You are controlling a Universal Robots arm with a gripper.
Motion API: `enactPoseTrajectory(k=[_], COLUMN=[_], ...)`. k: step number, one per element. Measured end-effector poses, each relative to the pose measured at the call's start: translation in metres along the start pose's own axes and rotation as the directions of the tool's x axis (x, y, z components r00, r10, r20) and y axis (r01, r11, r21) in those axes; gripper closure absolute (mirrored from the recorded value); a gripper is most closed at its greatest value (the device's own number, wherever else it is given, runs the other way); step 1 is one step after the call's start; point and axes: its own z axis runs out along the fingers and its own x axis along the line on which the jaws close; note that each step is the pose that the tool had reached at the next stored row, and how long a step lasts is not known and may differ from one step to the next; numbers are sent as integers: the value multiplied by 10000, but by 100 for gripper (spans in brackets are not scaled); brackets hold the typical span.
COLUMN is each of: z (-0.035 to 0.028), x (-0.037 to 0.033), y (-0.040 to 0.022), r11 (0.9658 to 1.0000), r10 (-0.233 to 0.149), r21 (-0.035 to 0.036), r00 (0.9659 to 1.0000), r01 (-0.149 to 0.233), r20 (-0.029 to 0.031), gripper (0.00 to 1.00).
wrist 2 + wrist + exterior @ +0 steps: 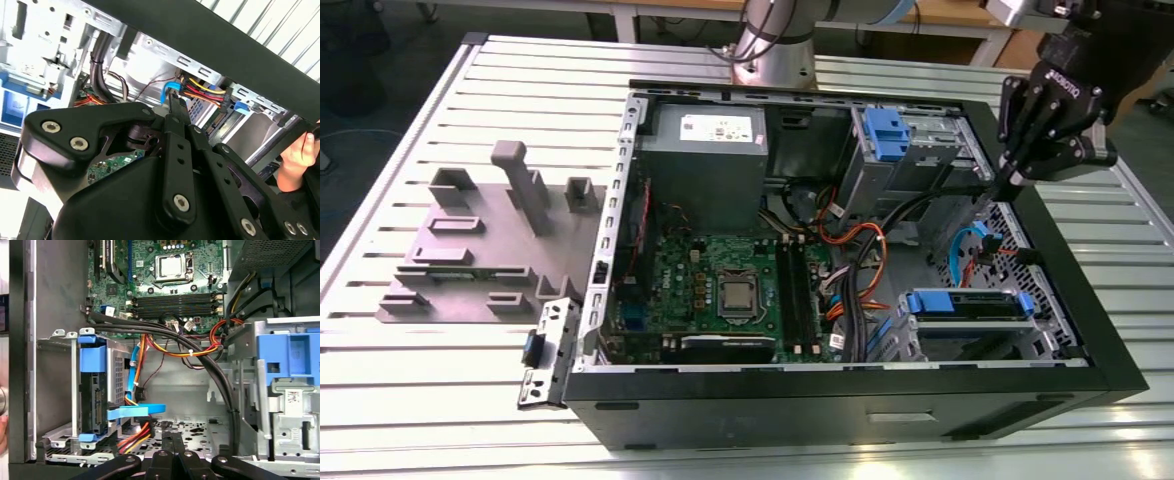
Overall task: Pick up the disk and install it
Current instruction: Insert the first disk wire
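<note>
An open computer case (854, 400) lies on the bench (400, 400) at the centre of the exterior view. The fixture (474, 250) sits at its left. The disk (970, 305) sits in the case's lower right bay, the hand (1007, 180) above the right wall.

My gripper (1014, 175) is all matte black: chunky linkage bars, silver screws at the pivots, on a shiny silver arm (771, 45).

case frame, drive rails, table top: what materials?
Case frame: likely bare sheet steel, dull grey with punched holes. Disk rails: seemingly moulded plastic, solid matte blue. Table: probably aluminium, pale grey and ribbed like extruded slats.
</note>
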Motion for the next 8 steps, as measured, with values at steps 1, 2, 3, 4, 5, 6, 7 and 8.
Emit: enactPoseTrajectory(k=[1, 2, 3, 4, 5, 6, 7, 8], z=[2, 5, 7, 9, 10, 12, 13, 14], x=[16, 30, 43, 57, 68, 75, 80, 82], y=[-1, -1, -2, -3, -3, -4, -4, -4], r11=[10000, 10000, 10000, 10000, 10000, 10000, 10000, 10000], r10=[0, 0, 0, 0, 0, 0, 0, 0], r21=[0, -2, -2, -2, -2, -2, -1, -1], r00=[10000, 10000, 10000, 10000, 10000, 10000, 10000, 10000], r01=[0, 0, 0, 0, 0, 0, 0, 0], r20=[-1, -2, -4, -4, -6, -8, -11, -13], gripper=[89, 89, 89, 89, 89, 89, 89, 89])
